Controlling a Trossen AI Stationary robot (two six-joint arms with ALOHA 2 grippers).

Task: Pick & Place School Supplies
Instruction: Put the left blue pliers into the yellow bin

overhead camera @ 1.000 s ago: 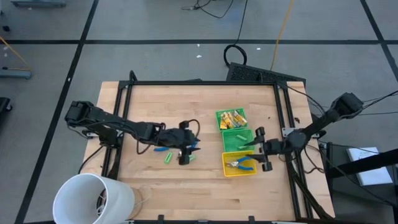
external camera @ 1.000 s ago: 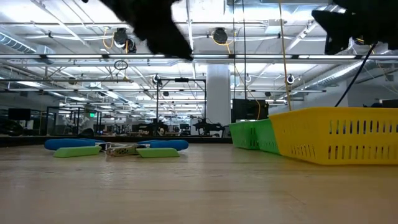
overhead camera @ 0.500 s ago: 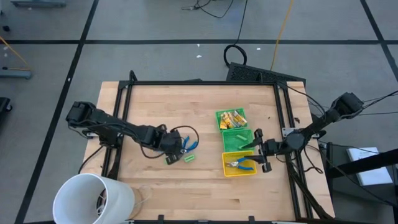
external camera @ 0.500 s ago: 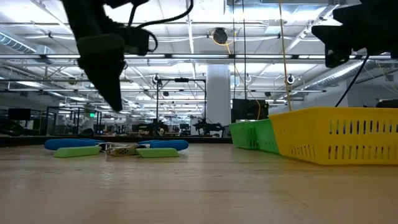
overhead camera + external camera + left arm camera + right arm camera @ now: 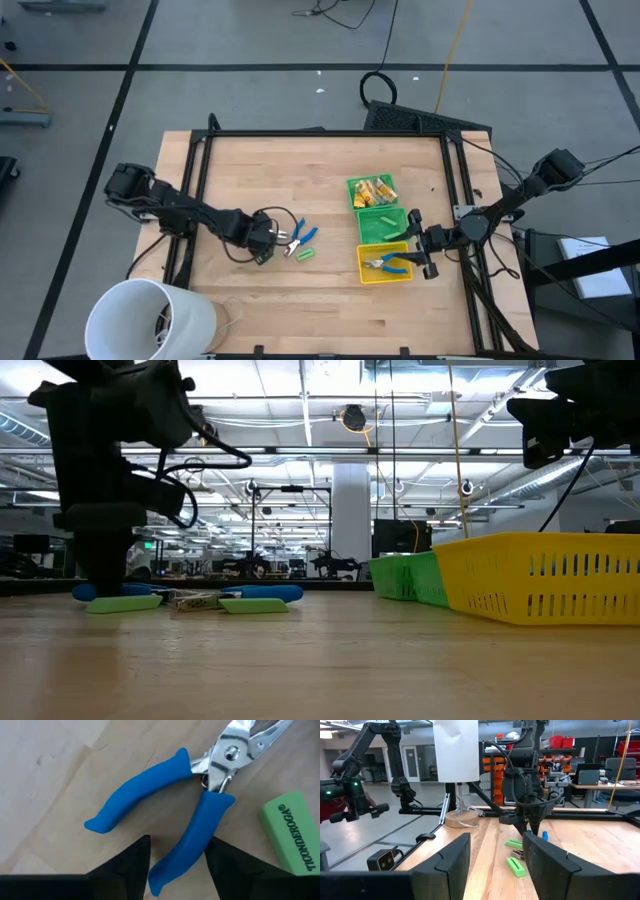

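**Kid:** Looking down, where is your left gripper (image 5: 268, 243)?

**Helper:** You have it low, just left of the blue pliers (image 5: 297, 236) on the table (image 5: 250, 170). Its fingers (image 5: 131, 861) are spread apart, with one blue handle poking between them. You put it there so you can pinch that handle.

**Kid:** Why is the green eraser (image 5: 304, 254) there?

**Helper:** It lies just beside the pliers, waiting its turn. Another green piece hides near the gripper.

**Kid:** And your right gripper (image 5: 420, 242)?

**Helper:** It waits well right of the pliers, by the yellow bin (image 5: 385, 275), which holds more pliers. Its fingers are apart, gripping nothing.
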